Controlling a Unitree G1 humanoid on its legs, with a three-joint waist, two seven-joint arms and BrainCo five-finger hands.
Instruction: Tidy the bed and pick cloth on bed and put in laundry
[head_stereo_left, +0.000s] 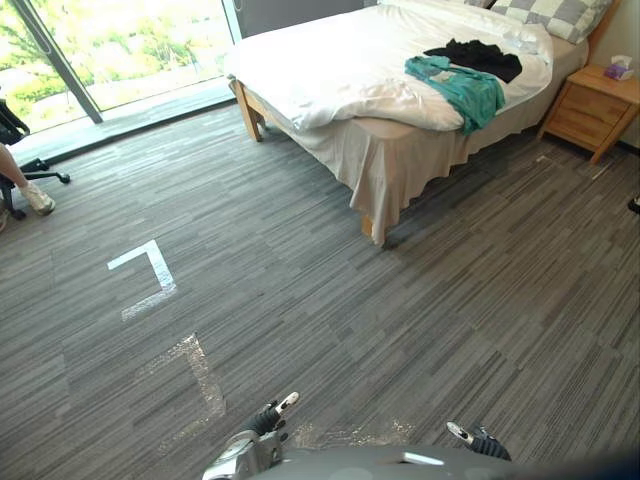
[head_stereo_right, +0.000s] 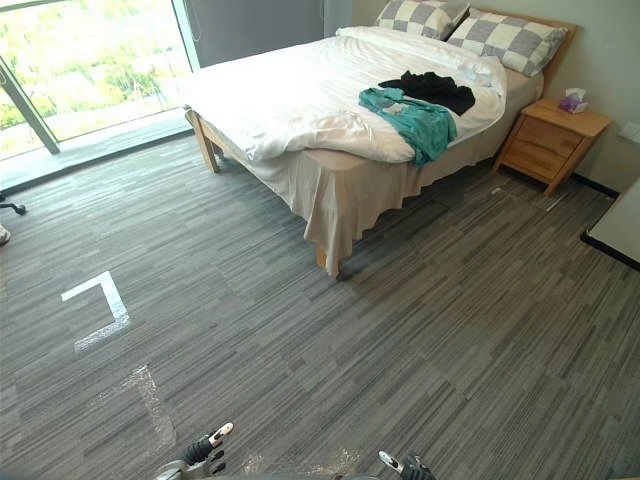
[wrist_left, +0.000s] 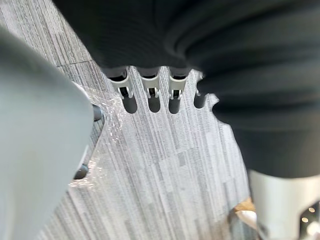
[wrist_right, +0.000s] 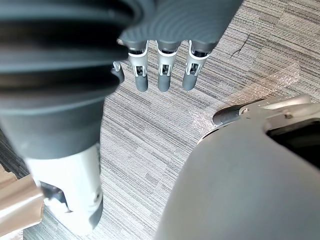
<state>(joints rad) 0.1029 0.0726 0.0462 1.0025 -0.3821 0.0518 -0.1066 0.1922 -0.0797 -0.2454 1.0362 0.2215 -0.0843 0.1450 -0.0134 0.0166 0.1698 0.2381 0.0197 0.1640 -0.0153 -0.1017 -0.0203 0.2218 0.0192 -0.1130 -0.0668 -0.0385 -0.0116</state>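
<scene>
Your left hand (wrist_left: 154, 97) and right hand (wrist_right: 165, 75) hang straight-fingered, empty. Teal cloth (head_stereo_left: 460, 90) overhangs the bed (head_stereo_left: 330, 60) at its side edge, touching black cloth (head_stereo_left: 478, 58).

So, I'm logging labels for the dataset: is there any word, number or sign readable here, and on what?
No text can be read.
Tissue box on the nightstand: any print is too small to read.
White tape on the carpet: a corner mark, not a letter.
Teal cloth and black cloth on the bed: no print discernible.
</scene>
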